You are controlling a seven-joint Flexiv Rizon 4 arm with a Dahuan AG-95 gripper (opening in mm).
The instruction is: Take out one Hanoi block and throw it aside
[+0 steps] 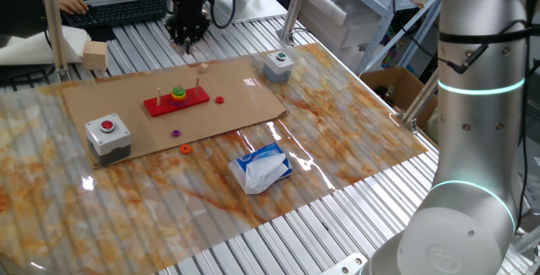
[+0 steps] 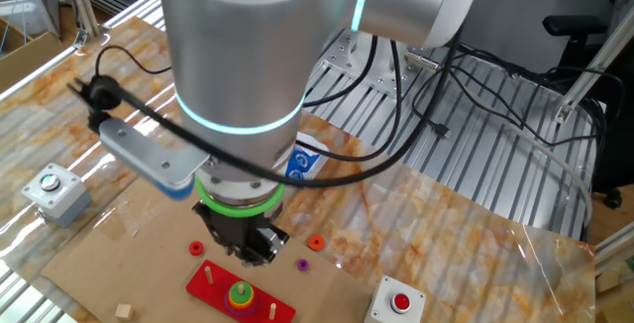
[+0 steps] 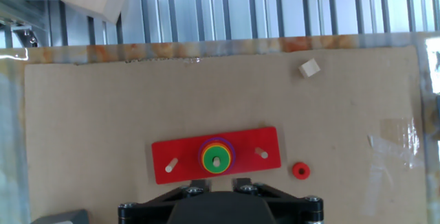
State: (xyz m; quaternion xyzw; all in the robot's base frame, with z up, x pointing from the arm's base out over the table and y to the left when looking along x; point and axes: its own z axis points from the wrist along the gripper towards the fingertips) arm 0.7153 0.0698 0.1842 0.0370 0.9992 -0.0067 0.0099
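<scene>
The red Hanoi base (image 1: 160, 105) with three pegs lies on the cardboard sheet (image 1: 126, 98). A stack of rings with a green one on top (image 1: 179, 93) sits on its middle peg. In the hand view the base (image 3: 261, 152) and stack (image 3: 217, 157) lie just ahead of the fingers. My gripper (image 1: 187, 40) hangs high over the middle of the cardboard, empty, with a small gap between its fingers (image 3: 201, 180). Loose rings lie on the cardboard: red (image 1: 219, 99) and purple (image 1: 176, 132), with an orange (image 1: 186, 148) one just off its front edge. In the other fixed view the gripper (image 2: 260, 249) is above the stack (image 2: 240, 294).
A grey box with a red button (image 1: 108, 134) stands at the cardboard's left corner, and one with a green button (image 1: 278, 65) at the far right. A tissue packet (image 1: 263, 167) lies in front. A small wooden cube (image 3: 310, 67) and a larger block (image 1: 96, 55) lie behind.
</scene>
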